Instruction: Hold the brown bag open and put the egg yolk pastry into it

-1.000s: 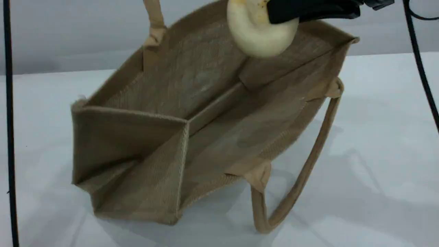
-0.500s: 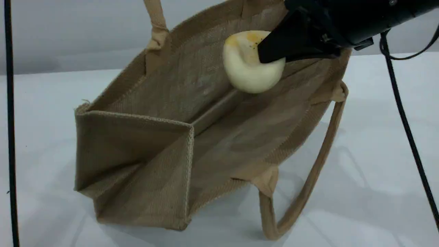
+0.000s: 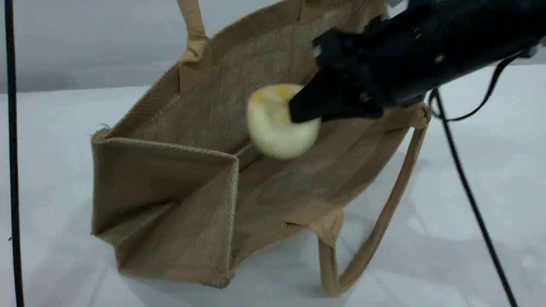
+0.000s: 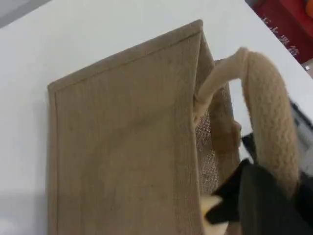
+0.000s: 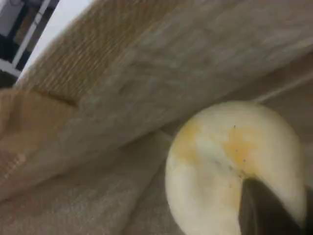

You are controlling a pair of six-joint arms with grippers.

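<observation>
The right tool has carried the egg yolk pastry deeper into the brown bag.

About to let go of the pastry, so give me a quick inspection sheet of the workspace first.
Surface: white table, bare where visible.
Job's things: brown bag lies mouth open; egg yolk pastry is inside the mouth, above the lower wall, not yet released.
Clutter: nothing seen.
Grippers: right tool shut on the pastry; left tool shut on the upper handle, holding it up.
Cables: black cable trails over the table right of the bag.
Surroundings: red item beyond the table edge.
</observation>
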